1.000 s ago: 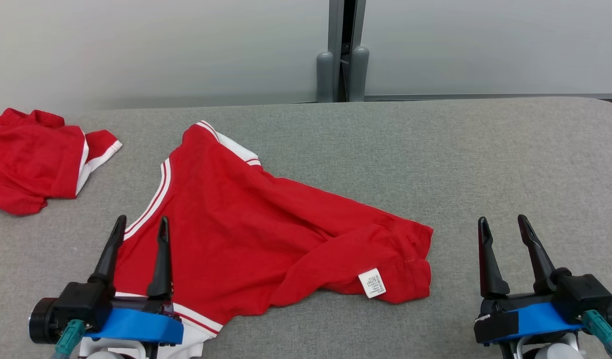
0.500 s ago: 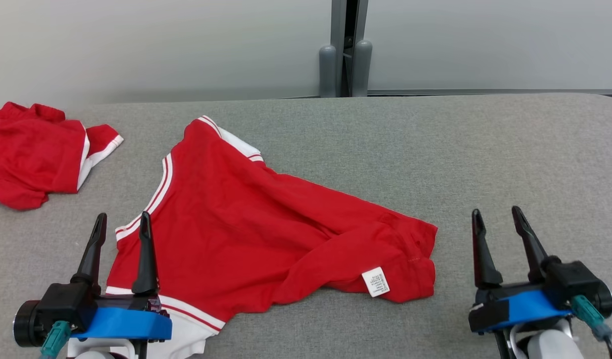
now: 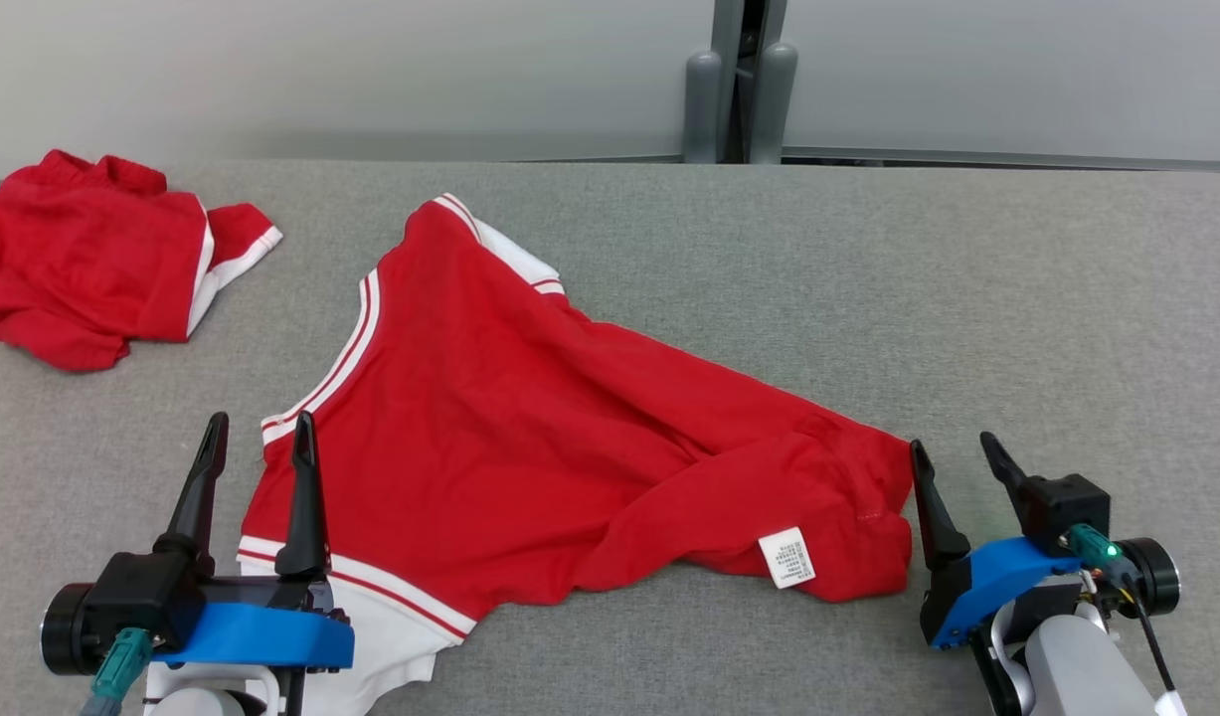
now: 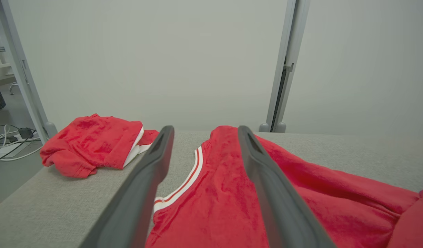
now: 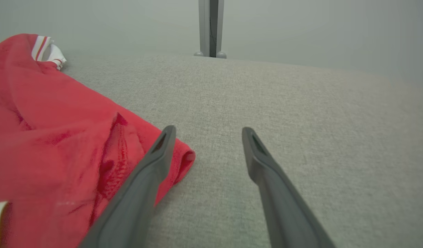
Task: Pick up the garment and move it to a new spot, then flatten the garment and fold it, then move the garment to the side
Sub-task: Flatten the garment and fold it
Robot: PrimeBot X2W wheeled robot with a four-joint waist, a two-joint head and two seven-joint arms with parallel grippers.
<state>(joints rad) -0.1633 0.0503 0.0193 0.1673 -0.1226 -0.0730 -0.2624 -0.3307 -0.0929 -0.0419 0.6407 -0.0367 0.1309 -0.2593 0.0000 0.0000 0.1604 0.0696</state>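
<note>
Grey fabric-covered bench [image 3: 868, 298] before a pale wall [image 3: 371, 70] with a grey post [image 3: 739, 89].

Garment [image 3: 530, 438]: red, spread but creased, lying on the bench between the two tools. It is widest next to the left tool and narrows toward the right tool. A white band with a red stripe [image 3: 346, 353] edges the side nearest the left tool, and a white panel [image 3: 391, 646] shows at the garment's near corner, just beside that tool's base. A fold of red cloth lies across the end nearest the right tool.

Label [image 3: 787, 557]: small, white, sewn near the hem on the right tool's side. Its print is too small to read.

Left tool [image 3: 260, 418]: fingers spread apart, gripping nothing. In the left wrist view the striped band passes between the two fingers [image 4: 145, 186]; contact with the cloth cannot be judged.

Right tool [image 3: 952, 443]: fingers spread apart, gripping nothing. Its left finger [image 5: 152, 162] stands just beside the garment's hem corner, and bare bench lies between the fingers.

Second red garment [image 3: 83, 259]: crumpled, white-trimmed, well beyond the left tool and apart from the first.
</note>
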